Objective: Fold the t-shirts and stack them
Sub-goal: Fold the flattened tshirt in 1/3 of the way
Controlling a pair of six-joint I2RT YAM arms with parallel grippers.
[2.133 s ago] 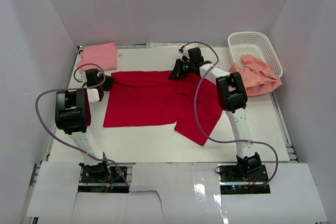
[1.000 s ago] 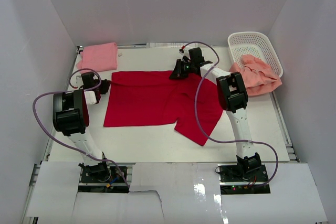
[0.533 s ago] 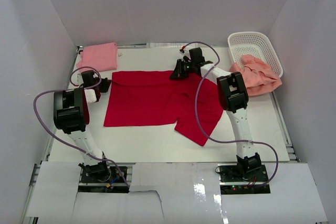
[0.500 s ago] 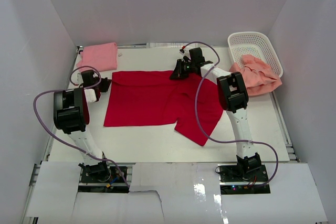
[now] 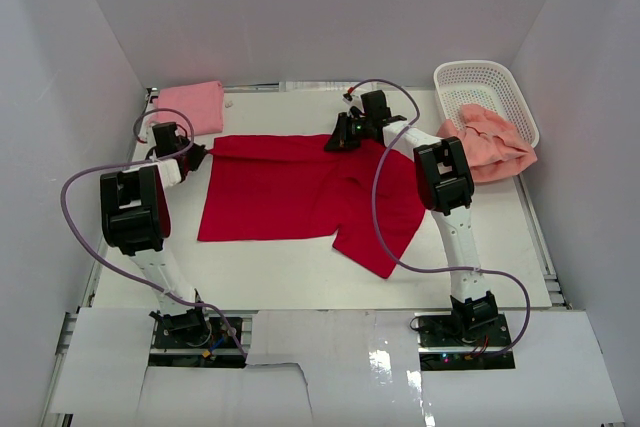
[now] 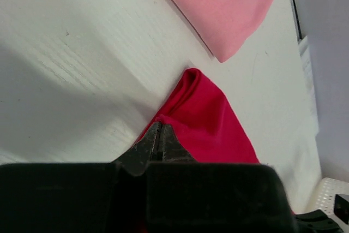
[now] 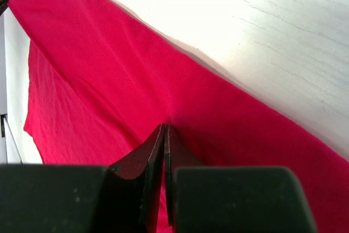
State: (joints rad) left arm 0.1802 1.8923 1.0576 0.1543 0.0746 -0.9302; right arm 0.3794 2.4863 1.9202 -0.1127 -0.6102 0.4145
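The bright red t-shirt (image 5: 300,192) lies spread on the white table, one flap reaching toward the front right. My left gripper (image 5: 198,155) is shut on its far left corner, seen in the left wrist view (image 6: 202,113). My right gripper (image 5: 337,137) is shut on the shirt's far edge near the middle; the right wrist view shows the red cloth (image 7: 109,80) pinched between the jaws. The light pink t-shirt (image 5: 188,105) lies folded at the far left, also in the left wrist view (image 6: 229,4). The salmon-peach t-shirt (image 5: 490,142) lies crumpled, half over the basket.
A white lattice basket (image 5: 487,82) stands at the far right. White walls close in the table on three sides. The right arm's purple cable (image 5: 378,197) hangs over the red shirt.
My left gripper has moved toward the far left with the red shirt's corner, pulling that edge out. The right gripper has barely moved.
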